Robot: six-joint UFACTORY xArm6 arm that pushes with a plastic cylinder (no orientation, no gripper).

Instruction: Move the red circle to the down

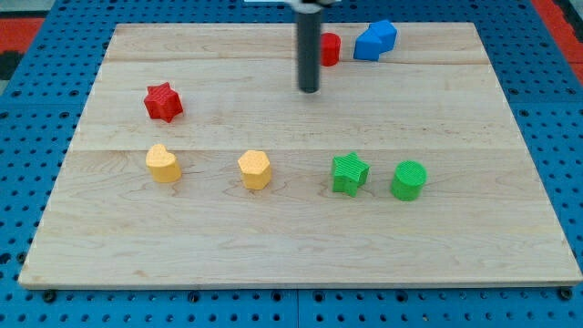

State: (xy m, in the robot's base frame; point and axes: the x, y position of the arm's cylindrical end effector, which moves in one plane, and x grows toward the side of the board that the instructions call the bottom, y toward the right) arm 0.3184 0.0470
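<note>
Sitting just below-left of red circle (329, 48), my tip (310, 90) holds nothing (bare rod, no fingers), prob. wrong side for pushing down.

arm: enters from view's top, mostly out of view | rod: dark, upright | my tip (310, 90): down at board, upper middle

My rod (310, 46) — a straight, smooth cylinder, dark grey to near black, faint sheen down its side, even in width, my tip (310, 90) cut blunt and flat — no cables, screws or markings I can make out.
</note>
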